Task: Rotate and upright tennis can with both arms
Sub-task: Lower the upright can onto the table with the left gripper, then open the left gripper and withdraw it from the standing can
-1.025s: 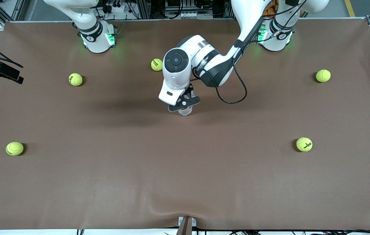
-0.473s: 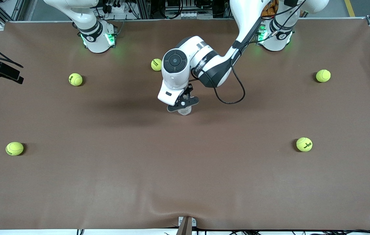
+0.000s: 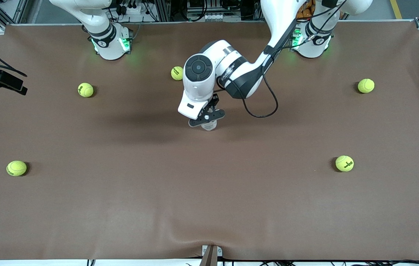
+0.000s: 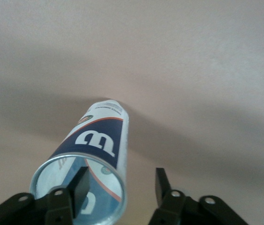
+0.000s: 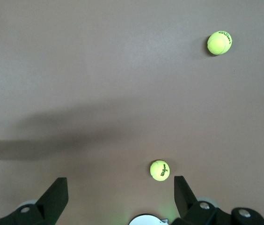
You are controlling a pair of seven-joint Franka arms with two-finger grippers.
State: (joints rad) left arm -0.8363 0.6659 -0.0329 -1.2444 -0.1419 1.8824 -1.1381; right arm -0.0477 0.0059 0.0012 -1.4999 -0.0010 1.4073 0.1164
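Tennis can (image 4: 100, 150) stands upright on the brown tabletop (image 3: 209, 192), centre of the front view, mostly hidden beneath the left arm's wrist; only a sliver shows at (image 3: 209, 126). Left gripper (image 4: 120, 187) sits at the can's open silvery rim: one finger (image 4: 79, 190) inside the mouth, the other (image 4: 162, 183) outside and apart from the wall, so the jaws are spread and not clamping. Right gripper (image 5: 118, 194) is raised near its own base in the upper left of the front view, jaws wide, holding nothing; this arm waits.

Five tennis balls lie scattered, all well apart from the can: (image 3: 177, 73), (image 3: 85, 89), (image 3: 366, 85), (image 3: 16, 168), (image 3: 344, 163).
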